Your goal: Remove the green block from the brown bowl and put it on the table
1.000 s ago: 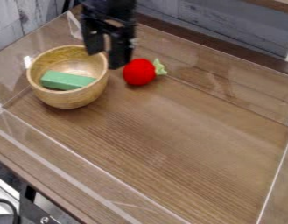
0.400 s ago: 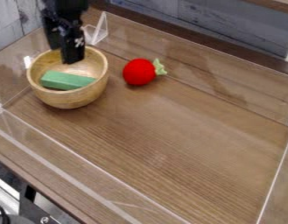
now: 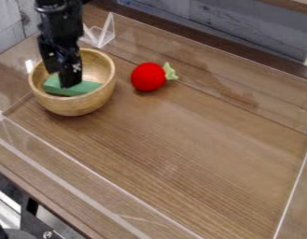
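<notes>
The brown bowl (image 3: pixel 81 97) stands on the table (image 3: pixel 193 140) at the left. The green block (image 3: pixel 78 89) lies flat inside it, partly covered by my arm. My gripper (image 3: pixel 63 74) reaches down into the bowl from above, its dark fingers spread open over the left part of the block. Whether the fingertips touch the block cannot be made out. Nothing is held.
A red strawberry-like toy (image 3: pixel 149 77) with green leaves lies on the table just right of the bowl. Low clear acrylic walls (image 3: pixel 68 182) run around the tabletop edges. Bare wood-grain surface stretches to the right and front.
My gripper has moved left from beside the red toy to above the bowl, then dropped down into it over the green block. The bowl, block and toy have not moved.
</notes>
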Tool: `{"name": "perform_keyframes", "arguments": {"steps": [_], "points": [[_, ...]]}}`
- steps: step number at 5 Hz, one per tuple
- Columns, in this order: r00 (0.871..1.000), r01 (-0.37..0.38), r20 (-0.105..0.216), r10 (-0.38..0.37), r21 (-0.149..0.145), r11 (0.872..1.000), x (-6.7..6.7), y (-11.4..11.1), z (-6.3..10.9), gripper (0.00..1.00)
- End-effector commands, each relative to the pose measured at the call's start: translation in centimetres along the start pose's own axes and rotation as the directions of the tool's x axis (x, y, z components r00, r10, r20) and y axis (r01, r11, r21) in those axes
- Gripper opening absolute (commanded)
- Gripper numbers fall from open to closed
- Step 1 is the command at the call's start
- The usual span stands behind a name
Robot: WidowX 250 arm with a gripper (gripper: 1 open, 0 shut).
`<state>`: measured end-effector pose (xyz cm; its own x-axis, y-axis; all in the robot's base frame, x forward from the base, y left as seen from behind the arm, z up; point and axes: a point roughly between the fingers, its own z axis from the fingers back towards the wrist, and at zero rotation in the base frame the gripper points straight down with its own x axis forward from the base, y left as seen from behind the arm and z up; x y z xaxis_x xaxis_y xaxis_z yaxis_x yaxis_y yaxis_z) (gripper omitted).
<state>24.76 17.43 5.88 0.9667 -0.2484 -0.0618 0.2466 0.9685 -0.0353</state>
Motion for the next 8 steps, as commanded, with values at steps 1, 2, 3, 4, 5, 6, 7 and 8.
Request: {"name": "perform_keyframes", "arguments": {"steps": [1,2,3,4,5,6,7,8], "points": [[0.998,-0.040,0.055,0.037,0.045,0.998,1.4,1.2,1.2,1.00],[0.995,-0.073,0.072,0.070,0.038,0.997,2.2,1.7,0.9,1.00],[0.994,-0.080,0.082,0.078,0.028,0.996,3.2,2.7,1.4,1.00],[0.993,-0.085,0.083,0.084,0.018,0.996,3.9,3.8,1.7,1.00],[0.989,-0.125,0.080,0.124,0.007,0.992,3.8,5.2,0.4,1.00],[0.986,-0.152,0.073,0.151,0.001,0.988,3.7,5.9,-0.9,1.00],[0.988,-0.140,0.067,0.140,-0.001,0.990,3.5,6.0,-2.1,0.00],[0.990,-0.127,0.058,0.127,-0.008,0.992,3.2,5.8,-3.1,0.00]]}}
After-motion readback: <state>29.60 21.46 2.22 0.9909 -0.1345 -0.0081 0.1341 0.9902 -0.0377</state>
